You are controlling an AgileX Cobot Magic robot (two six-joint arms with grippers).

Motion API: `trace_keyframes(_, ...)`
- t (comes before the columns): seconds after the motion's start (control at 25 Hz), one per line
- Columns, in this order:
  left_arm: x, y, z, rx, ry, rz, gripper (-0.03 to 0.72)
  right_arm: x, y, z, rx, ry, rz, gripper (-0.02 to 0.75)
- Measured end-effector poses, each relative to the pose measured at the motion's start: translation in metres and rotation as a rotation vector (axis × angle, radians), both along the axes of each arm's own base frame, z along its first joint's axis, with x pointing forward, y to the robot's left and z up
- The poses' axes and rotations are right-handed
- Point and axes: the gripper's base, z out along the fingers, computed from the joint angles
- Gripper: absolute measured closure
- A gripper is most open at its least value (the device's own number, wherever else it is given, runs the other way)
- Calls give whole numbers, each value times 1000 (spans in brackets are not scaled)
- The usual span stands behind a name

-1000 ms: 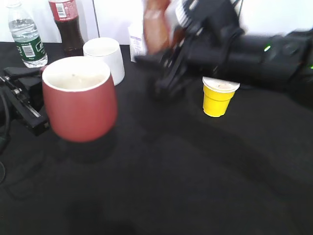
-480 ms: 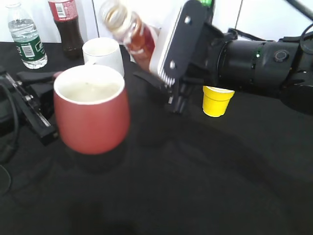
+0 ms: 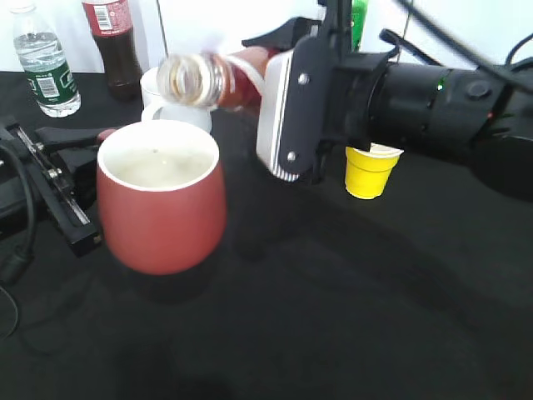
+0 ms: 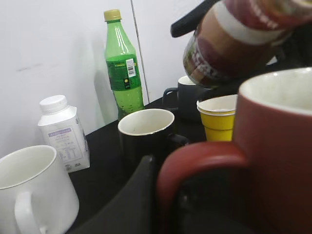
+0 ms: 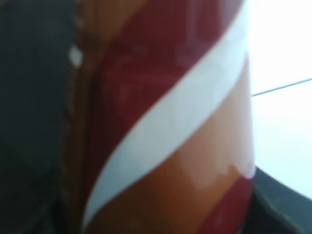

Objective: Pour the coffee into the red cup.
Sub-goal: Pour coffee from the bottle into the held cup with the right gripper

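Observation:
The red cup (image 3: pixel 162 204) is held up off the black table, and my left gripper (image 3: pixel 87 154) is shut on its handle at the left. In the left wrist view the handle (image 4: pixel 195 163) sits against a black finger (image 4: pixel 141 195). My right gripper (image 3: pixel 271 79) is shut on the coffee bottle (image 3: pixel 212 79), which lies almost level. The bottle's open mouth points left, just above the cup's far rim. The bottle also shows in the left wrist view (image 4: pixel 239 39) and fills the right wrist view (image 5: pixel 165 122). No stream shows, and the cup's inside looks pale.
A white mug (image 3: pixel 179 92) stands behind the red cup and a yellow cup (image 3: pixel 371 171) under the right arm. A water bottle (image 3: pixel 46 62) and a cola bottle (image 3: pixel 112 42) stand at the back left. A black mug (image 4: pixel 146 131), a milk carton (image 4: pixel 61 131) and a green bottle (image 4: pixel 122 68) stand further back.
My right gripper has swung the coffee bottle left and tipped it from slanted to almost level, over the cup. The red cup has shifted slightly right.

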Motion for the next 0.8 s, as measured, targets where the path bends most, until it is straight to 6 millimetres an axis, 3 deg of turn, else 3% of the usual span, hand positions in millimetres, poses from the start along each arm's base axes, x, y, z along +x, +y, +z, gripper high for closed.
trace_keyframes(0.8, -2, -1, 3, -18, -23, -24, 642, 5, -2, 10, -101, -293, -19, 209)
